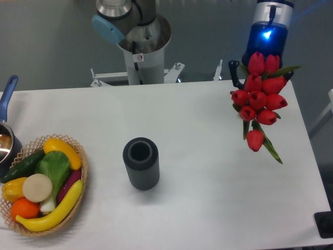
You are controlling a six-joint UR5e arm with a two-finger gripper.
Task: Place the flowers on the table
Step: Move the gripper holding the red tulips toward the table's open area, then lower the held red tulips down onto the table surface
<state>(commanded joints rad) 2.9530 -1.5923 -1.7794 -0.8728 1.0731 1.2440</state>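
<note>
- Above the right part of the counter [197,172], the flowers [258,96] hang in the air — red tulip heads bunched together, one lower bloom drooping below the rest, green leaves trailing down and to the right.
- At the top of the bunch, the arm's wrist [268,28] comes down from the upper edge, with a blue light glowing on it.
- Just behind the topmost blooms sits the gripper [255,73]; a dark part shows beside the tulips on the left, but the blooms hide the fingers, so whether they are clenched on the stems cannot be told.
- Well apart to the left, near the counter's middle, a dark ribbed cylinder [141,163] stands upright, open at the top.
- At the far left edge rests a wicker basket [83,172] heaped with fruit and vegetables — yellow, green, orange, purple and white pieces.
- Behind the basket, a pot with a blue handle [6,99] is cut off by the frame.
- Beyond the counter's far edge stands the grey robot base [143,47].
</note>
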